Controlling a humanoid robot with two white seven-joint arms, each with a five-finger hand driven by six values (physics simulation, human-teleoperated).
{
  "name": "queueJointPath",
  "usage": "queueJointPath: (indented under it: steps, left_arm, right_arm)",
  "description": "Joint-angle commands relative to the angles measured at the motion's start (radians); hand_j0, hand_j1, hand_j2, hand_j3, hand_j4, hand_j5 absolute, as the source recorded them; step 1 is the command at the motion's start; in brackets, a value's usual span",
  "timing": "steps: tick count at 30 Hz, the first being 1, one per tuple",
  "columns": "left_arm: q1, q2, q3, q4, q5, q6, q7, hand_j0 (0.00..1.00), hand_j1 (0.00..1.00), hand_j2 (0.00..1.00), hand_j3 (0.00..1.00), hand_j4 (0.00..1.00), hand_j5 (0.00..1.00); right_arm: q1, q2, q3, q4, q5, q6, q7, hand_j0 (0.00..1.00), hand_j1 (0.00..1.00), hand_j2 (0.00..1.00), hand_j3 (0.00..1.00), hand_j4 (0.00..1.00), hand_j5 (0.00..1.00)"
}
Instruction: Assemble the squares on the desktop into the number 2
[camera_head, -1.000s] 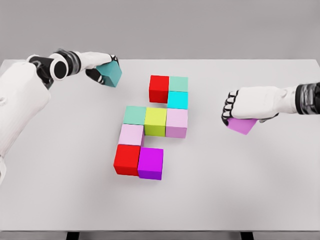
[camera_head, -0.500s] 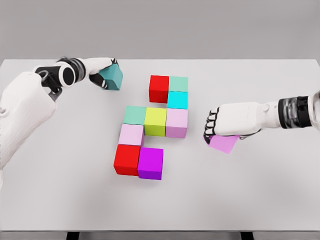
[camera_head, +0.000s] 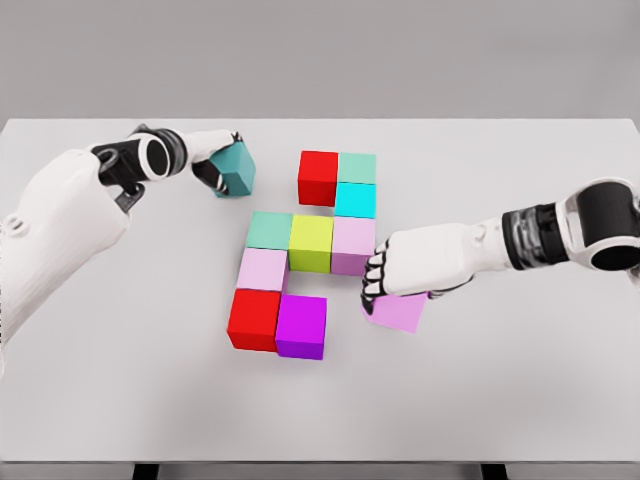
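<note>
Left hand: we saw its fingers wrapped around a teal cube, held at the far left of the table.
Right hand: we saw it gripping a lilac cube from above, the cube tilted beneath its palm.
Beside the right hand: a pale pink cube sat just beside its knuckles; a magenta cube lay near, off its fingertips.
Between the hands: we counted a red cube, mint cube and cyan cube in the far cluster, nearer the left hand; then a green cube, yellow-green cube, light pink cube and second red cube.
</note>
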Motion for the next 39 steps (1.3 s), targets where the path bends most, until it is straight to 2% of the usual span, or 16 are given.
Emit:
queueJointPath:
  steps: [1,4,6,9,16,19,20,27,30,34,36,38,39]
  left_arm:
    - [-0.002,-0.016,-0.019,0.000,-0.001,0.027,0.003,0.40,0.40,0.40,0.40,0.40,0.40]
    - [-0.006,-0.018,-0.027,0.000,-0.002,0.053,0.003,0.40,0.40,0.40,0.40,0.40,0.40]
    - [-0.025,-0.019,-0.052,0.000,-0.002,0.053,0.003,0.40,0.40,0.40,0.40,0.40,0.40]
    - [-0.051,-0.039,-0.075,0.000,-0.004,0.054,0.003,0.40,0.40,0.40,0.40,0.40,0.40]
    - [-0.064,-0.062,-0.082,-0.001,-0.016,0.054,0.003,0.40,0.40,0.40,0.40,0.40,0.40]
    - [-0.066,-0.074,-0.082,0.000,-0.030,0.054,0.003,0.40,0.40,0.40,0.40,0.40,0.40]
    - [-0.067,-0.078,-0.084,0.000,-0.030,0.054,0.003,0.40,0.40,0.40,0.40,0.40,0.40]
    - [-0.084,-0.101,-0.101,0.025,-0.030,0.054,0.003,0.40,0.40,0.40,0.40,0.40,0.40]
    - [-0.084,-0.110,-0.102,0.022,-0.030,0.053,0.003,0.40,0.40,0.40,0.40,0.40,0.40]
    - [-0.084,-0.117,-0.102,0.022,-0.030,0.054,0.003,0.40,0.40,0.40,0.40,0.40,0.40]
    - [-0.083,-0.119,-0.102,0.022,-0.030,0.054,0.003,0.40,0.40,0.40,0.40,0.40,0.40]
    - [-0.083,-0.119,-0.102,0.023,-0.030,0.054,0.003,0.40,0.40,0.40,0.40,0.40,0.40]
    - [-0.083,-0.121,-0.102,0.023,-0.030,0.054,0.003,0.40,0.40,0.40,0.40,0.40,0.40]
  right_arm:
    - [-0.003,0.019,0.033,0.000,-0.025,0.003,-0.001,0.48,0.48,0.48,0.48,0.48,0.48]
    - [-0.008,0.019,0.039,0.000,-0.062,0.003,-0.001,0.48,0.48,0.48,0.48,0.48,0.48]
    - [-0.009,0.019,0.039,0.000,-0.082,0.003,-0.001,0.53,0.53,0.53,0.53,0.53,0.53]
    - [-0.011,0.019,0.039,0.000,-0.103,0.003,-0.001,0.53,0.53,0.53,0.53,0.53,0.53]
    - [-0.015,0.019,0.046,0.000,-0.122,0.003,-0.001,0.56,0.56,0.56,0.56,0.56,0.56]
    - [-0.015,0.018,0.046,0.000,-0.122,0.003,-0.001,0.92,0.92,0.92,0.92,0.92,0.92]
    - [-0.014,0.015,0.046,0.000,-0.122,0.003,-0.001,1.00,1.00,1.00,1.00,1.00,1.00]
    - [-0.018,-0.002,0.043,0.000,-0.143,0.003,-0.001,1.00,1.00,1.00,1.00,1.00,1.00]
    - [-0.023,-0.034,0.024,0.001,-0.166,0.003,-0.001,1.00,1.00,1.00,1.00,1.00,1.00]
    - [-0.011,-0.136,-0.054,0.004,-0.295,0.003,-0.001,1.00,1.00,1.00,1.00,1.00,1.00]
    - [0.047,-0.171,-0.050,0.007,-0.424,0.003,-0.001,1.00,1.00,1.00,1.00,1.00,1.00]
    - [0.146,-0.170,-0.005,0.007,-0.669,0.003,-0.001,1.00,1.00,1.00,1.00,1.00,1.00]
    - [0.147,-0.166,0.015,0.009,-0.727,0.003,-0.001,1.00,1.00,1.00,1.00,1.00,1.00]
